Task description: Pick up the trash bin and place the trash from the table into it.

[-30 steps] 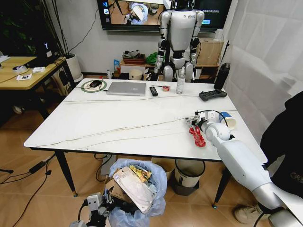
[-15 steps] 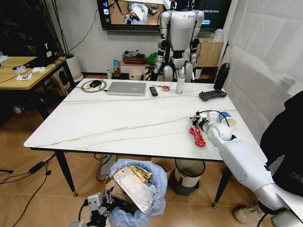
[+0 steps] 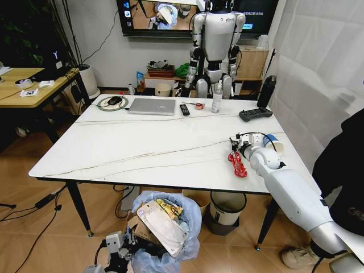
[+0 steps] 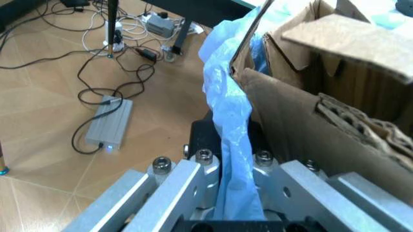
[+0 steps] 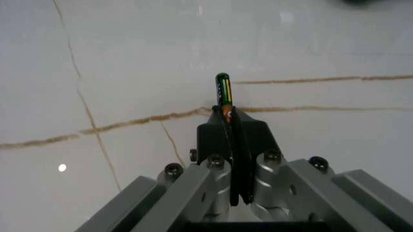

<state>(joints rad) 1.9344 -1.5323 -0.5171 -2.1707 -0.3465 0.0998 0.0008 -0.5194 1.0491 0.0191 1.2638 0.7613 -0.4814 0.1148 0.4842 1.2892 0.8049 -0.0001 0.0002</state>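
The trash bin (image 3: pixel 165 233) is being held off the floor below the near edge of the table (image 3: pixel 142 148), at the lower left of the head view. Its blue bag liner (image 4: pixel 229 121) is being pinched between the closed fingers of the left gripper (image 4: pixel 235 193), as is seen in the left wrist view. The bin is being filled past its rim: torn brown cardboard (image 4: pixel 310 125) is being pressed against the bag, and a clear flat plastic pack (image 3: pixel 161 223) and a yellow wrapper (image 3: pixel 169 208) are being carried on top.

The right arm is being extended over the right side of the table. The right gripper (image 3: pixel 234 143) is being held low over the tabletop, beside the red wrapper (image 3: pixel 237 163). In the right wrist view, the fingers (image 5: pixel 248 135) are being kept pressed together on a small green-and-yellow battery (image 5: pixel 223 93), whose tip is being left sticking out beyond the pads, just above the veined white surface. Whether the battery is touching the table cannot be told.

A blue-white paper cup (image 3: pixel 272 142) is being left lying on its side just behind the right wrist. At the far edge of the table, a silver laptop (image 3: pixel 152 106), a black remote (image 3: pixel 184 109) and a black controller (image 3: pixel 255 114) are being left in place. A cream round bin (image 3: pixel 226 207) is being left standing on the floor under the table, to the right of the held bin.
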